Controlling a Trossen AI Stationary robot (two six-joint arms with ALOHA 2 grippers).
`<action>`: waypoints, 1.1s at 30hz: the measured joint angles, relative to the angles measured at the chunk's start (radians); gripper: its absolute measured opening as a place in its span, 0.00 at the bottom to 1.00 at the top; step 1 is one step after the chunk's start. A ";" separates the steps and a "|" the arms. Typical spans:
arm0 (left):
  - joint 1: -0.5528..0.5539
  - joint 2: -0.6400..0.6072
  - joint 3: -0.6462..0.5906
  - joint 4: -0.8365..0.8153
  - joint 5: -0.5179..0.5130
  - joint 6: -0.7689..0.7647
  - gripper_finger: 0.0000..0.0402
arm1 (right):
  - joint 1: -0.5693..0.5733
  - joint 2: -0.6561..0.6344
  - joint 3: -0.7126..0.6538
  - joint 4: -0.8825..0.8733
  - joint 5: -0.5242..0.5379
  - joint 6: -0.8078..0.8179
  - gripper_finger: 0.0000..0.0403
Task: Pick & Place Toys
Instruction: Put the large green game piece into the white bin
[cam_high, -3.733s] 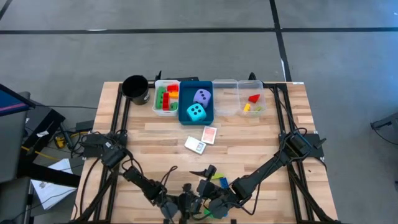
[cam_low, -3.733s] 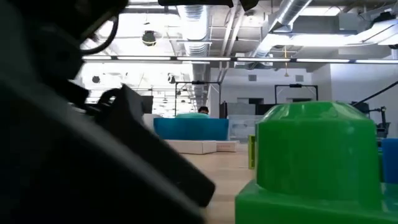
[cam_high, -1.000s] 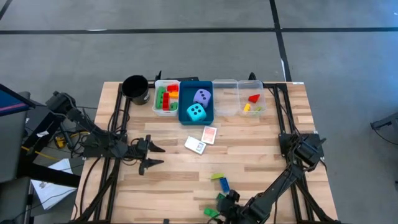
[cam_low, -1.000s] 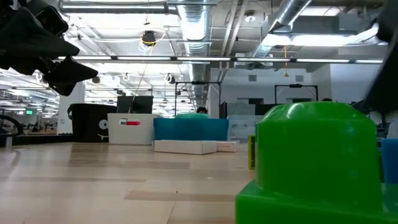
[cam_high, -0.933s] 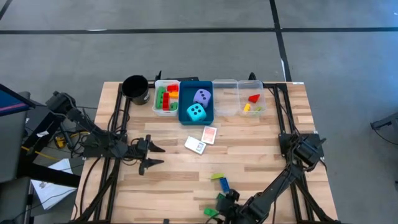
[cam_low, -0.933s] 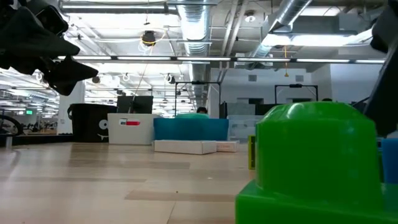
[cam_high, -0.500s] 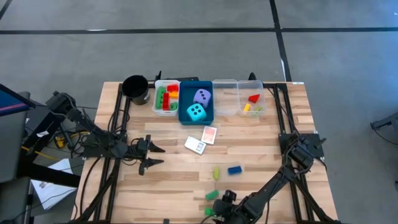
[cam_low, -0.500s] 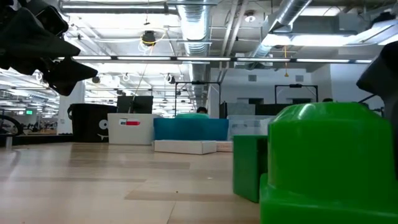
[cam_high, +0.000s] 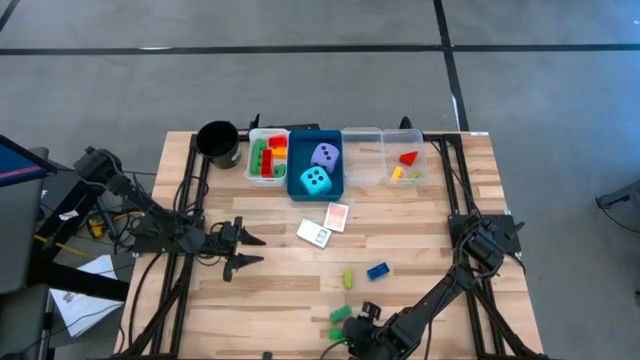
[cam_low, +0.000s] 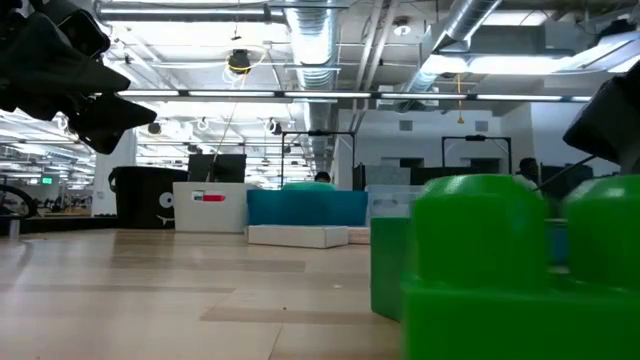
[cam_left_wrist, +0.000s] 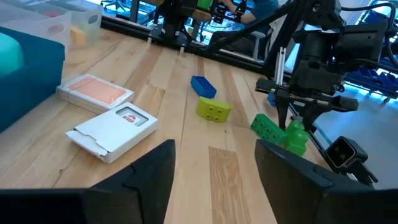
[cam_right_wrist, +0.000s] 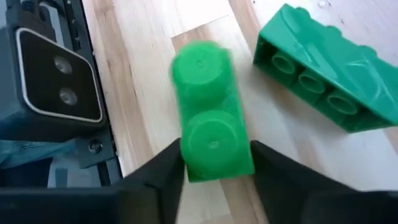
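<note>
Right end effector is pinching a small green brick beside the long green brick; next, lift toward the white tray.

In the high view, the right gripper lies at the picture's bottom edge, its jaws too small to read. The low view cuts off the green brick at the bottom. In the left wrist view, a blue tray is cropped.

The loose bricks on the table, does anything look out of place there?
Yes: a yellow brick, a blue brick and two green bricks lie scattered outside the trays; the right gripper is at one green brick.
</note>
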 joint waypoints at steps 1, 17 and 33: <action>0.000 0.000 0.000 0.000 0.000 0.000 0.53 | -0.003 0.000 0.000 0.001 -0.001 0.000 0.32; 0.000 0.000 0.000 -0.002 0.000 0.001 0.53 | -0.019 0.011 0.440 -0.780 0.230 -0.071 0.33; 0.000 0.000 0.000 -0.004 0.021 -0.040 0.48 | -0.278 -0.008 0.686 -1.119 0.778 -0.198 0.33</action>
